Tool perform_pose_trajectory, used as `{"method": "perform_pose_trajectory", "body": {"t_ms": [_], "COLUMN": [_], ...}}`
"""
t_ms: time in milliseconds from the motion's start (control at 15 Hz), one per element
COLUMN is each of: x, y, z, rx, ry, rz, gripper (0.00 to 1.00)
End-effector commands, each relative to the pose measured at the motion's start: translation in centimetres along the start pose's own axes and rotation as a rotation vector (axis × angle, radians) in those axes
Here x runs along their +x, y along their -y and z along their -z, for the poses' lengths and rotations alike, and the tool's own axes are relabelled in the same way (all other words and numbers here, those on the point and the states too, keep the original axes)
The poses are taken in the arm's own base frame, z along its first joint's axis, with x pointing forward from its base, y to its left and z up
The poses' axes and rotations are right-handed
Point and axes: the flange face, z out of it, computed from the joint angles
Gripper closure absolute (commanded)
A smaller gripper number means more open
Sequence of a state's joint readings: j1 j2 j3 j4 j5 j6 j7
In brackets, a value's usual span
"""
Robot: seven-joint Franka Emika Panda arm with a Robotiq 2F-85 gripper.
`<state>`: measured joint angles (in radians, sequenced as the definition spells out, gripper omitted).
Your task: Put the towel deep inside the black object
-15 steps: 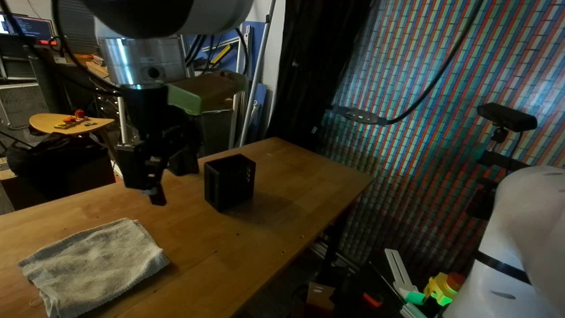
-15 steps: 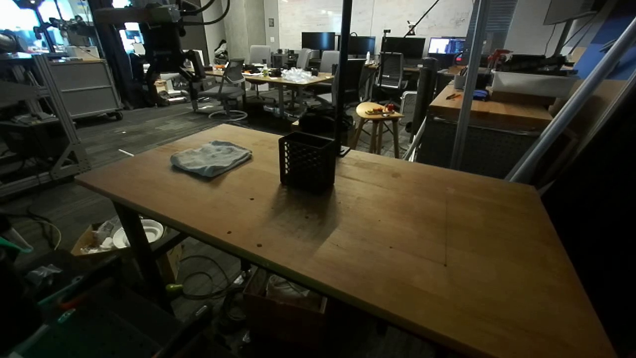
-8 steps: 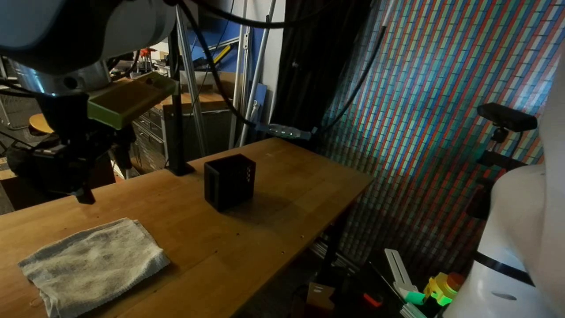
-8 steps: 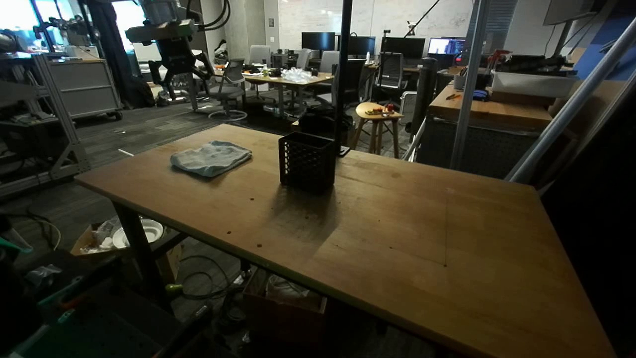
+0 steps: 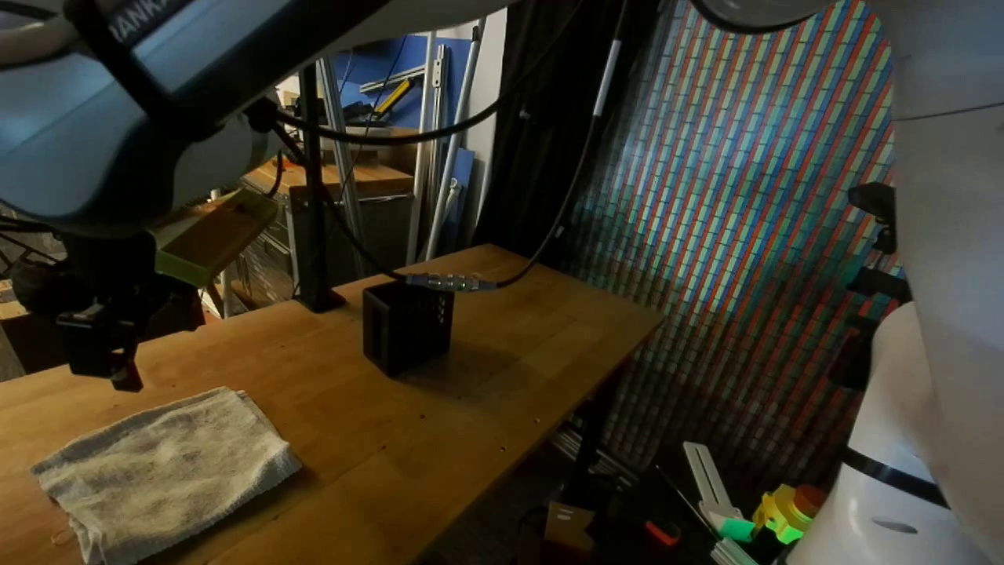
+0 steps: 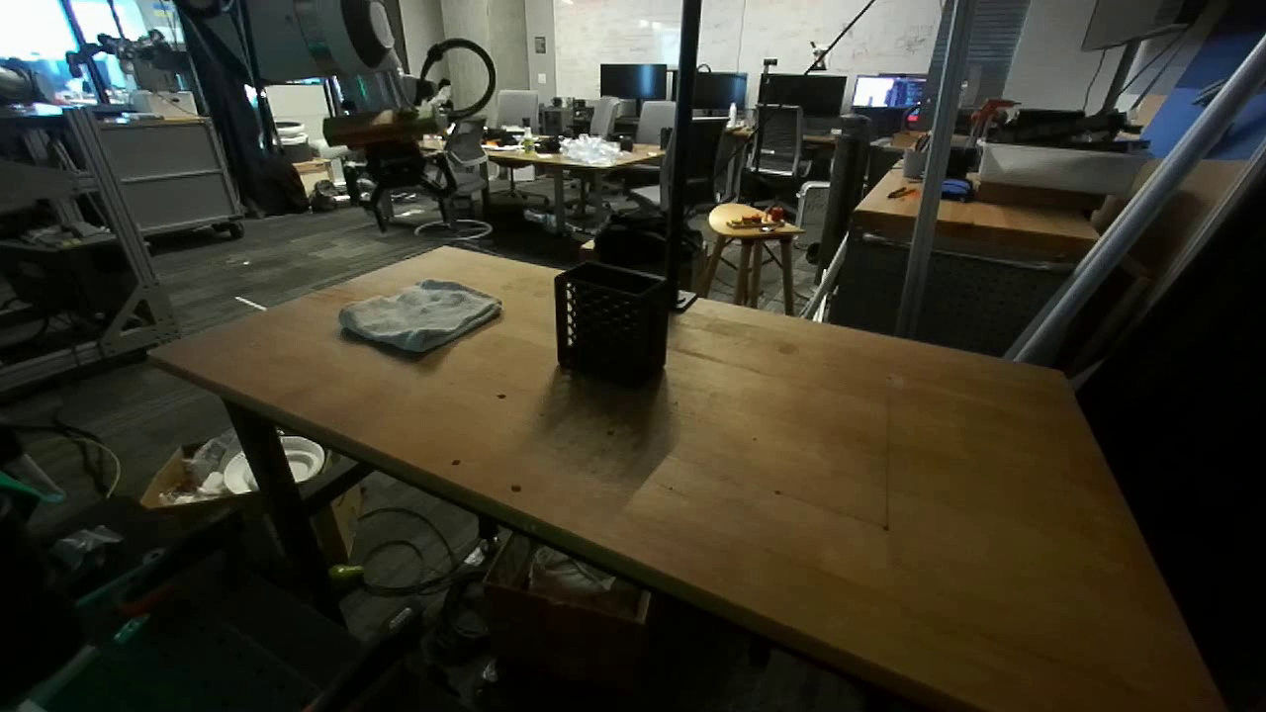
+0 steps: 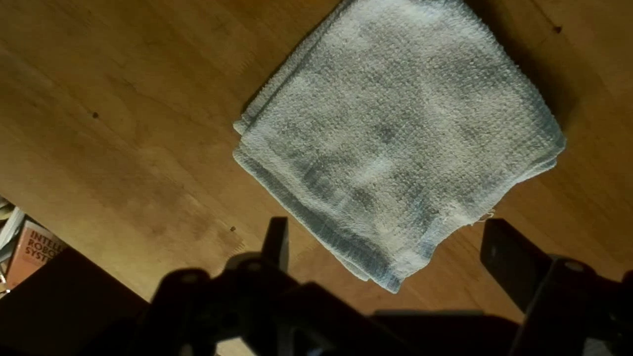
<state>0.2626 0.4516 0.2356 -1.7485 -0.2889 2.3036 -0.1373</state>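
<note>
Wrist view: two dark fingers (image 7: 512,264) of the gripper (image 7: 385,242) reach in from the bottom, the jaws spread wide apart and holding nothing. Seen through the gap between them is one corner of the towel (image 7: 395,123), and the rest of the pale grey-white cloth stretches toward the top of the frame, folded, with layers showing along its edges. It lies on the wooden table (image 7: 148,148), and past the table's edge at lower left is an orange-red book (image 7: 32,254) with only part of its lettering legible. In both exterior views the gripper hangs above the table, near the towel and apart from it. The black object (image 6: 611,326) stands upright on the same table, well apart from the towel, with an open top and rows of holes through its side. In an exterior view a cable connector (image 5: 451,282) passes in front of its top edge; whether the two touch cannot be told. A black post (image 5: 312,204) rises from the edge of the table near the black object. Above the gripper a green-sided block (image 5: 212,235) juts from the arm (image 5: 70,157). On the floor beyond the table stands a wooden stool (image 6: 730,213) with small coloured things (image 6: 775,214) on its top.
</note>
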Motion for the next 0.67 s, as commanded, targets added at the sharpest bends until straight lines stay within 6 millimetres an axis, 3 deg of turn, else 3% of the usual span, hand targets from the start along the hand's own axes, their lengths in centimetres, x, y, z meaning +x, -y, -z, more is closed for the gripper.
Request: {"method": "perform_pose_trajectory", "body": {"t_ms": [0, 600], "x": [1.4, 1.9], "y": [-0.6, 0.3], "z": [-2.9, -11.0], "rx": [0.035, 0.15], "ry": [-0.028, 0.033], "rz": [0.065, 0.175], "gripper": [0.0, 0.0]}}
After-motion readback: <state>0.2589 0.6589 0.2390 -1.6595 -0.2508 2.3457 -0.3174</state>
